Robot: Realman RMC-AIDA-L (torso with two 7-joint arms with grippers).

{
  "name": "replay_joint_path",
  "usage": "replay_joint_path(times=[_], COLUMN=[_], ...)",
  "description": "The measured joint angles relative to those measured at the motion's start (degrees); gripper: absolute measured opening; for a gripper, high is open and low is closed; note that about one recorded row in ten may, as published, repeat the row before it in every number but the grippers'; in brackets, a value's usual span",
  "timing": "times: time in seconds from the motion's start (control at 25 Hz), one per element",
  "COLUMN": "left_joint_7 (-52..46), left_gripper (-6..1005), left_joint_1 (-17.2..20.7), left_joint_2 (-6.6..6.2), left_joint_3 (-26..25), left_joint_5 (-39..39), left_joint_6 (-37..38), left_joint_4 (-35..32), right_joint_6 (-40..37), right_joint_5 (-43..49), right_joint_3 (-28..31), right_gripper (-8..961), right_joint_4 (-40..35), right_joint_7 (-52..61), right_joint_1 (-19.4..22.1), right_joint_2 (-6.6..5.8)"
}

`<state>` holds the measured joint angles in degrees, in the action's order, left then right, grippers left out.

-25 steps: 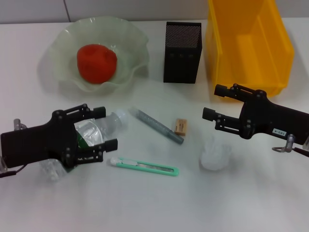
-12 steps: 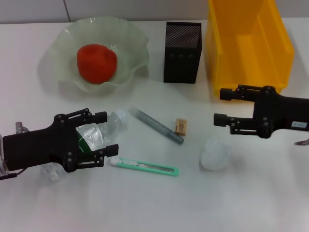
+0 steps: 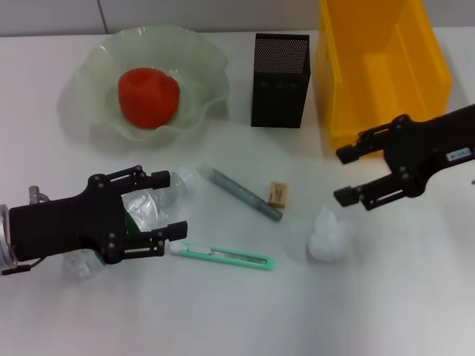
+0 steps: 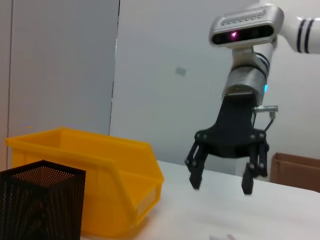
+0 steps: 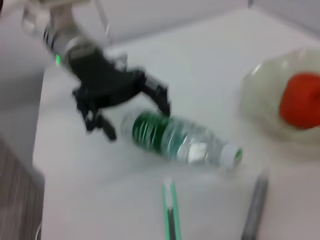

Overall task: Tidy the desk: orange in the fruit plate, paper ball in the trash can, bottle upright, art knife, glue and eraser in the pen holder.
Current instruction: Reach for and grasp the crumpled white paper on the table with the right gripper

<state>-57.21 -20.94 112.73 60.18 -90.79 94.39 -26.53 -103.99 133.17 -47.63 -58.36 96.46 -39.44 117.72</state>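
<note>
A white counter seen from above, with the black mesh pen holder at the back as the landmark.

Nearest the viewer, well in front of the pen holder, a green art knife lies flat. Just beyond its white tip, a clear plastic bottle with a green label lies on its side. The left pincer sits over the bottle with its fingers apart, both held level well above the body, not yet closed on it.

In front of the pen holder and off to its right lies a white paper ball. The right pincer hovers just beyond it, fingers spread wide, holding nothing.

Between the ball and the bottle lie a grey glue stick, set at a slant, and a small tan eraser just beside its lower end.

Farther back, left of the pen holder, the orange already rests in the pale fruit plate. Right of the pen holder stands the yellow trash can, open at the top.

Risks, as a judgement: the round, smooth bottle may roll or squirt out of a closing grip, knocking the knife or glue stick. The soft paper ball may slide away if the right pincer comes down off-centre.
</note>
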Motion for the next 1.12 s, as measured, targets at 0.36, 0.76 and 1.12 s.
replay_joint_path(times=[0.36,0.76,1.12], left_joint_7=[-0.16,-0.25,-0.3], left_gripper=[813,811,809], left_joint_1=[-0.12,0.07,0.27], left_joint_2=[0.03,0.03,0.11], left_joint_3=[-0.48,-0.65,-0.68], left_joint_5=[0.05,0.38,0.45], left_joint_6=[0.06,0.08,0.16], left_joint_4=[0.1,0.39,0.33], right_joint_6=[4.44,7.82,10.88], right_joint_5=[8.01,8.95,9.01], right_joint_3=[-12.42,-20.75,-25.66], right_gripper=[688,683,679], right_joint_4=[-2.1,-0.93,2.4], right_joint_7=[5.23,6.84,7.79], right_joint_1=[-4.11,-4.35,-4.5], right_joint_2=[1.34,1.46,1.62])
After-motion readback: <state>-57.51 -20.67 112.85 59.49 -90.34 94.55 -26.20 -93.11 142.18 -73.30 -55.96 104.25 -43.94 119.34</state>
